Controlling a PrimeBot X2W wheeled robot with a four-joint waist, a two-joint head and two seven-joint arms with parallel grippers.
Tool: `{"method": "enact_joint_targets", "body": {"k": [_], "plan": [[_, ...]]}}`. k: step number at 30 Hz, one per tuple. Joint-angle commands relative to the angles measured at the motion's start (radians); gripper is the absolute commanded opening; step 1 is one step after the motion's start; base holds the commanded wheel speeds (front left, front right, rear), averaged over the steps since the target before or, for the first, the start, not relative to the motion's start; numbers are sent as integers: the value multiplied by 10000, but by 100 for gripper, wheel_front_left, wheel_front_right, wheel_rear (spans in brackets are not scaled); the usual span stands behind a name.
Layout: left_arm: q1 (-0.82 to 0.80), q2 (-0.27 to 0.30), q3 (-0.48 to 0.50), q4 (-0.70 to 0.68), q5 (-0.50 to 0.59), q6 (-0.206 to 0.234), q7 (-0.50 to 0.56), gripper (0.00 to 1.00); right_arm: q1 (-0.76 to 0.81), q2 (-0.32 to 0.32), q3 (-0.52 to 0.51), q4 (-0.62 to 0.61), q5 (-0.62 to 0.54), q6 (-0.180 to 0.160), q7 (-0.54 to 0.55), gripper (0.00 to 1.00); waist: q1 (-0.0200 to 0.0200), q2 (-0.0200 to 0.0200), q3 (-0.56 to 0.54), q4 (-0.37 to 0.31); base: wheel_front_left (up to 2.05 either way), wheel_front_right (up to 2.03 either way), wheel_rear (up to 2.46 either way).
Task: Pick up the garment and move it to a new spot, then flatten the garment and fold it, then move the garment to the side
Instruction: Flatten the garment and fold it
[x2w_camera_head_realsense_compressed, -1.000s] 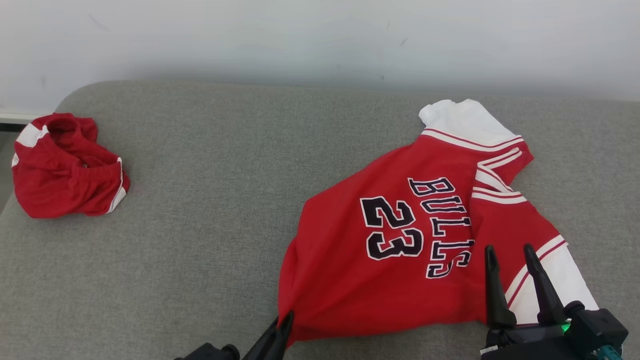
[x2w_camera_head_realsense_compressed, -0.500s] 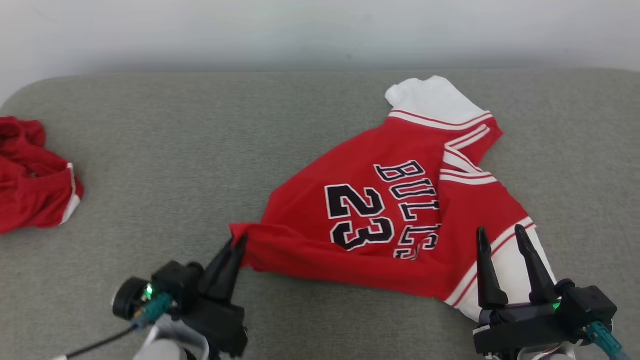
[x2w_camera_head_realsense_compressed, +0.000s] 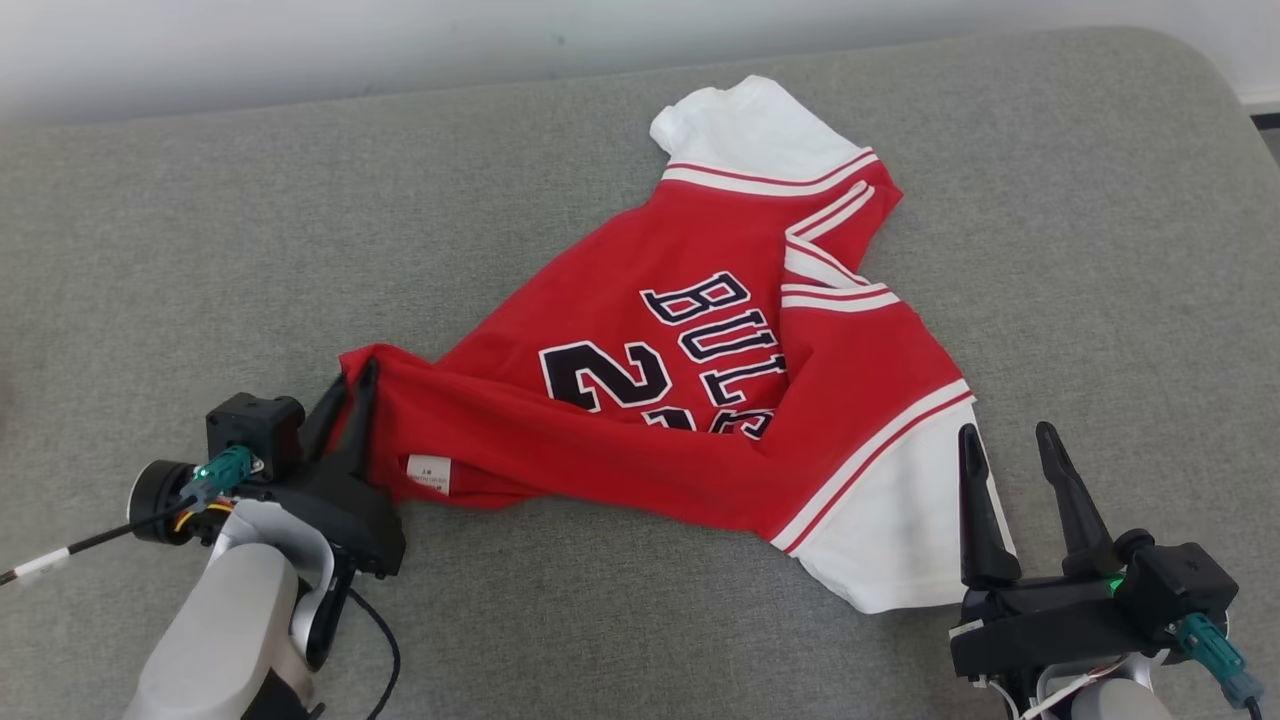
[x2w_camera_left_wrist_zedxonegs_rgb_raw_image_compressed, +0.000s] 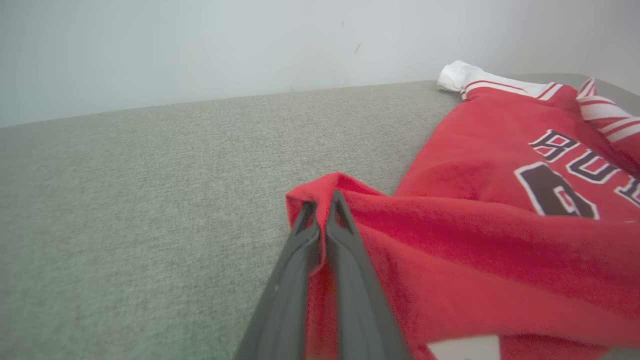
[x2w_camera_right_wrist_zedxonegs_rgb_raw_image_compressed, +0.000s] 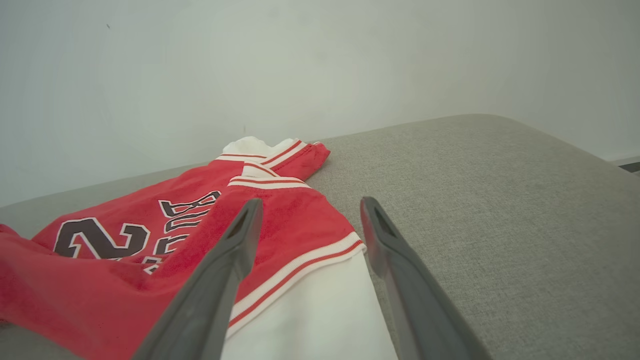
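Pinches hem corner (x2w_camera_head_realsense_compressed: 392, 368) of rumpled red-and-white cloth jersey (x2w_camera_head_realsense_compressed: 700, 400), mid grey woven cushion (x2w_camera_head_realsense_compressed: 200, 250), in closed left gripper (x2w_camera_head_realsense_compressed: 357, 374). Holds right gripper (x2w_camera_head_realsense_compressed: 1005, 432) spread, empty, over white sleeve (x2w_camera_head_realsense_compressed: 900, 540). Risks losing so shallow a bite, bunching cloth further.

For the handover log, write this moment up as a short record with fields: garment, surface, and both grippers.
garment: red and white cloth jersey with dark BULLS lettering, rumpled, lower edge folded over part of the number
surface: grey fabric surface, jersey lying on it
label: small white label showing near the pinched corner
left gripper: left gripper shut on the jersey's red corner
right gripper: right gripper open, holding nothing, fingers at the edge of the near white sleeve end
fold: not yet done
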Motion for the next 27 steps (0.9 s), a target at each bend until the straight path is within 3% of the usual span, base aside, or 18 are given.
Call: {"method": "enact_joint_targets", "body": {"k": [1, 4, 10, 17, 21, 27], "plan": [[-180, -29, 31, 185, 130, -3, -93, 100, -49, 43, -11, 26, -41, -23, -16, 100, -2, -1, 69, -75, 0, 0, 0], [-188, -152, 266, 49, 272, 84, -121, 100, 84, 76, -32, 65, -30, -23, -16, 100, -2, -1, -51, 118, 0, 0, 0], [797, -446, 894, -1622, 664, 345, -112, 100, 255, 109, -105, 58, 19, -23, -16, 100, -2, -1, -236, 509, 0, 0, 0], [3234, -887, 1325, -4028, 1281, 509, -115, 100, 528, 144, -160, 27, 72, -23, -17, 100, -2, -1, -486, 889, 0, 0, 0], [4054, -983, 1097, -4098, 1459, 346, -116, 100, 599, 164, -120, 49, 80, -23, -17, 100, -2, -1, -575, 956, 0, 0, 0], [3878, -1143, 1063, -3662, 1483, 254, -116, 100, 481, 115, 73, 114, 106, -23, -17, 100, -2, -1, -616, 805, 0, 0, 0]]}}
